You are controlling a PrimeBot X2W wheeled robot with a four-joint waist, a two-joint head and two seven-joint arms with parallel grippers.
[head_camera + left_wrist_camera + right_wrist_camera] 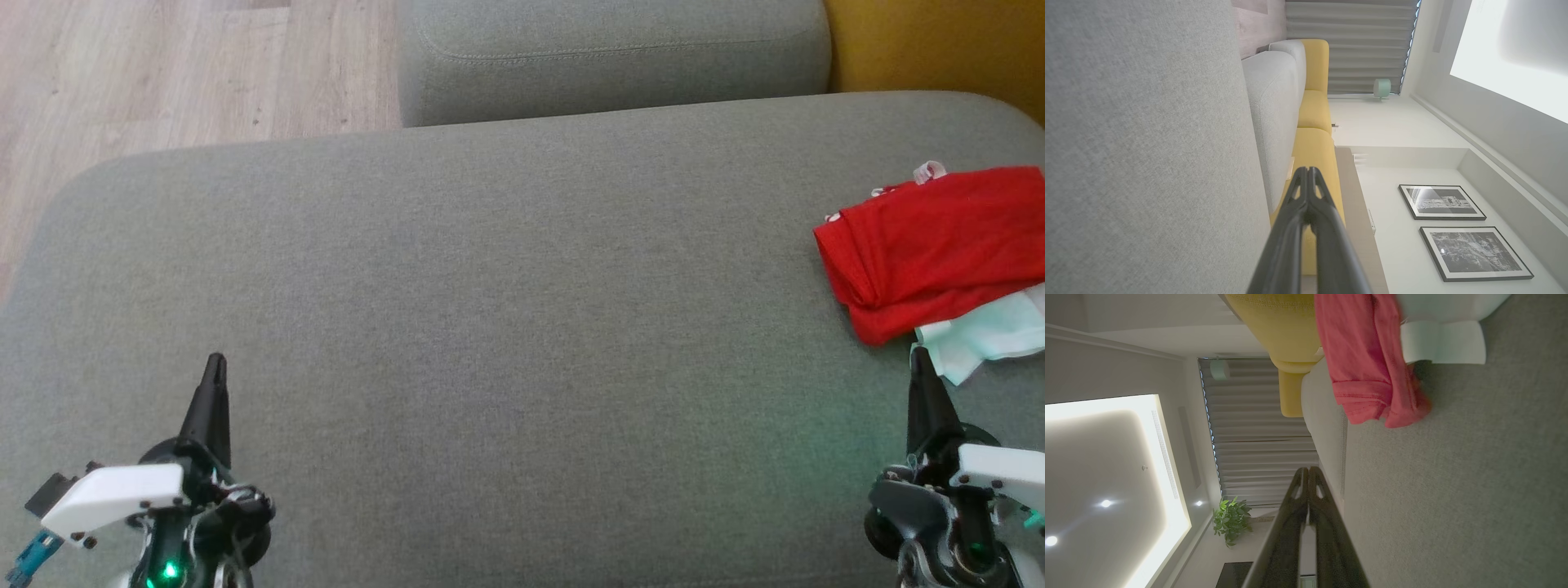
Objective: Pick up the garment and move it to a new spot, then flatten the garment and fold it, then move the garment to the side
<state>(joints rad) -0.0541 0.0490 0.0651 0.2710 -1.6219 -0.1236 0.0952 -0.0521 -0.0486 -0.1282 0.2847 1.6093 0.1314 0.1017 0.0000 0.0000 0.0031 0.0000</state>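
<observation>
A folded red garment (931,249) lies at the right edge of the grey sofa cushion (490,327), on top of a pale mint cloth (992,335). The right wrist view has the red garment (1367,363) near its top, beside the pale cloth (1441,341). My right gripper (921,359) is shut and empty, its tip just short of the pale cloth. My left gripper (216,363) sits shut and empty at the lower left, far from the garment. Both wrist views show the fingers pressed together: left gripper (1308,170), right gripper (1308,470).
A second grey cushion (612,57) lies beyond the main one, with a yellow cushion (939,41) at the far right and wooden floor (163,73) at the far left. The grey seat spreads wide between the two grippers.
</observation>
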